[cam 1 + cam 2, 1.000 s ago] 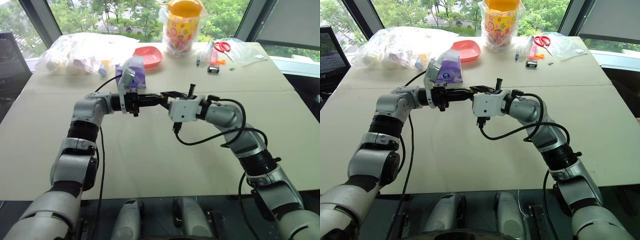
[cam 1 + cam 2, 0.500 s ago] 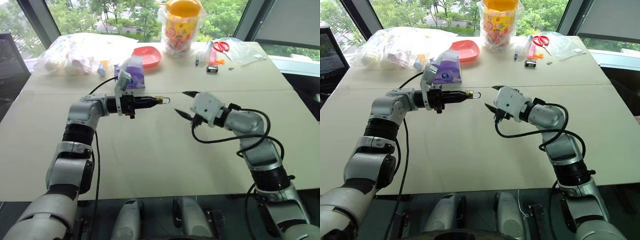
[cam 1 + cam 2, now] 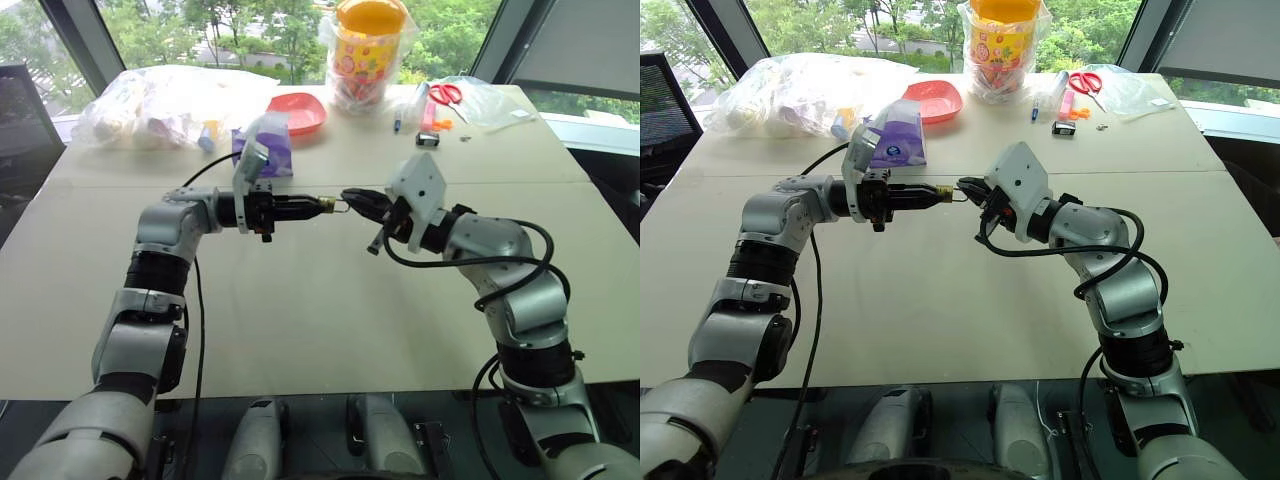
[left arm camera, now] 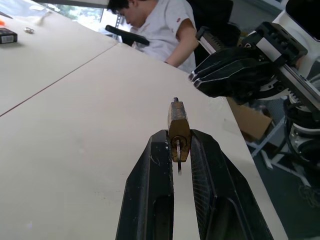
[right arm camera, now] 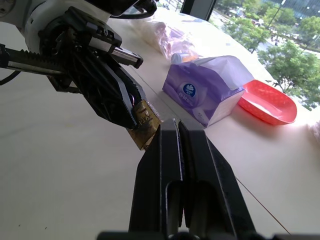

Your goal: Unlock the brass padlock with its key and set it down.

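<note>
Jaws: left gripper (image 4: pixel 179 150) clamped on the brass padlock (image 4: pixel 178 131), held above mid-table (image 3: pixel 300 320); right gripper (image 5: pixel 176 131) fully closed, tips at the lock's shackle end, apparently on the shackle itself. Item: small squarish golden body, thin silvery shackle (image 3: pixel 340 205) pointing right, pale key (image 4: pixel 178 159) seated in the keyway. Handling, judged: light, rigid, smooth metal, prone to slip or twist; grip the flat body faces, pull the shackle by its bow.
</note>
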You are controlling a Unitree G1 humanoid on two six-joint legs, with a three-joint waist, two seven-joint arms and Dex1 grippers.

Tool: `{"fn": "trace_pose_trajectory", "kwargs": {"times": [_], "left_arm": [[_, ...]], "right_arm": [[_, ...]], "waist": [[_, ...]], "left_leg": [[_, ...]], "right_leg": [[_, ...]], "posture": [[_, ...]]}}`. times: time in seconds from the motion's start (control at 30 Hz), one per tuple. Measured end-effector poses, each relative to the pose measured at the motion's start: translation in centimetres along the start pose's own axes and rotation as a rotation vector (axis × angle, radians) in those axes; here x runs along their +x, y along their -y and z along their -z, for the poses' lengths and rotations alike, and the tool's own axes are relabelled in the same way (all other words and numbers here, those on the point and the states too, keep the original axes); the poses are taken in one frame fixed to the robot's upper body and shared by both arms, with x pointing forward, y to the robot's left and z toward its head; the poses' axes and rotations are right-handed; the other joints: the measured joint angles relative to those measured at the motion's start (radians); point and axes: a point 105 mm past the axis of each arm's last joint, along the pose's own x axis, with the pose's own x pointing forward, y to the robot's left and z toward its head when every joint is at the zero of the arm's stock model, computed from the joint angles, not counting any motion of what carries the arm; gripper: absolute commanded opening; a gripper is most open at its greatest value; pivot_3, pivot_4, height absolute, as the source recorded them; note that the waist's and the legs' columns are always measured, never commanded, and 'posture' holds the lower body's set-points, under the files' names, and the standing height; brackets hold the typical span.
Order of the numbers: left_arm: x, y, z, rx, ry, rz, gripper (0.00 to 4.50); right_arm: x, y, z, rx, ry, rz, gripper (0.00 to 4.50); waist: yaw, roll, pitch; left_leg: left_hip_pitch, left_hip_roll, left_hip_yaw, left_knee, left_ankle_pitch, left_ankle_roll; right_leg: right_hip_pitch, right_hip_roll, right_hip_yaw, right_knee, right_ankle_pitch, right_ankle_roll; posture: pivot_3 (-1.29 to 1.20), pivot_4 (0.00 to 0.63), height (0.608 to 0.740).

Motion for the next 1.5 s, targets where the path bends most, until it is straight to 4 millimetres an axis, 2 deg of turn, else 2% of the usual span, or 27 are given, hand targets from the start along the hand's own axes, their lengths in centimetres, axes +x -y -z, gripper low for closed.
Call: {"fn": "trace_pose_trajectory", "kwargs": {"times": [0.43,0.77,0.9,1.03,1.13,1.2,1.33,1.47,1.5], "left_arm": [[-0.4,1.5,-0.8,0.014,0.002,0.057,0.01],[-0.6,1.5,-0.9,0.013,0.001,0.045,0.01],[-0.5,1.1,-0.8,0.012,0.008,0.027,0.01],[0.0,0.4,-0.1,-0.020,0.021,0.006,0.01],[1.1,-0.1,1.0,-0.086,0.043,0.002,0.01],[2.1,-0.7,2.5,-0.163,0.048,-0.014,0.01],[4.2,-2.1,5.9,-0.331,0.039,-0.090,0.01],[6.1,-3.2,7.9,-0.446,0.003,-0.174,0.01],[6.5,-3.3,8.2,-0.459,-0.008,-0.185,0.50]], "right_arm": [[-0.3,-0.2,0.8,-0.022,-0.040,-0.033,0.06],[-0.4,-1.1,2.0,0.007,-0.073,-0.089,0.06],[-1.2,-0.1,2.7,-0.044,-0.119,-0.048,0.06],[-3.3,2.0,5.4,-0.107,-0.242,0.032,0.06],[-4.9,3.2,5.9,-0.121,-0.284,0.069,0.06],[-5.8,3.2,5.6,-0.133,-0.299,0.057,0.06],[-6.5,1.3,4.7,-0.124,-0.301,-0.030,0.06],[-6.7,-0.6,4.4,-0.135,-0.328,-0.109,0.06],[-6.6,-1.0,4.4,-0.142,-0.333,-0.122,0.01]], "waist": [[0.001,0.000,0.000],[0.001,0.000,0.000],[0.003,0.000,0.000],[0.003,0.000,0.000],[0.004,0.000,0.000],[0.006,0.000,0.000],[0.002,0.000,0.000],[0.003,-0.001,0.000],[0.003,-0.001,0.000]], "left_leg": [[0.000,0.000,0.000,0.000,0.000,0.000],[0.000,0.000,0.000,0.000,0.000,0.000],[0.000,0.000,0.000,0.000,0.000,0.000],[0.000,-0.001,0.001,0.000,0.000,0.000],[0.000,-0.001,0.000,0.000,0.000,0.000],[0.000,-0.001,0.000,0.000,0.000,0.000],[0.000,0.000,0.000,0.000,0.000,0.000],[0.000,0.000,0.000,0.001,0.000,0.000],[0.000,0.000,0.000,0.001,0.000,0.000]], "right_leg": [[0.000,0.000,0.000,0.000,0.000,0.000],[0.000,0.000,0.000,0.000,0.000,0.000],[0.000,0.000,0.000,-0.001,0.000,-0.001],[0.001,-0.001,0.000,-0.002,-0.001,-0.001],[0.001,-0.001,0.000,-0.002,0.000,0.000],[0.001,-0.001,0.000,-0.002,0.000,0.000],[0.001,0.000,0.000,-0.002,0.000,0.000],[0.001,0.000,0.000,-0.002,0.000,0.000],[0.001,0.000,0.000,-0.002,-0.001,0.000]], "posture": [[0.00,0.150,0.740],[0.00,0.150,0.740],[0.00,0.150,0.740],[0.00,0.150,0.740],[0.00,0.150,0.740],[0.00,0.150,0.740],[0.00,0.150,0.740],[0.00,0.150,0.740],[0.00,0.150,0.740]]}}
